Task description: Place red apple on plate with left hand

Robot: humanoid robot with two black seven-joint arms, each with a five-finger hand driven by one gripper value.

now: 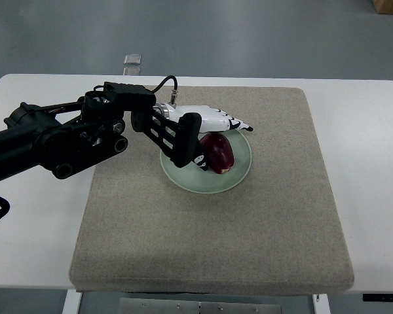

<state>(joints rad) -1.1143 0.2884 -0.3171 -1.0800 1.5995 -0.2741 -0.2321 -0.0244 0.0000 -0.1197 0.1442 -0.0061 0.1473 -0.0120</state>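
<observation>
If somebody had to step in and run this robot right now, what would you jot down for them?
Left hand: over the plate, fingers open around the red apple.
Right hand: not in view.
Apple: over the green plate, which sits on the grey mat on the white table. It looks set down or very nearly so; I cannot tell for sure.
Done: apple brought to the plate.
Left: probably pull the arm back clear.
</observation>
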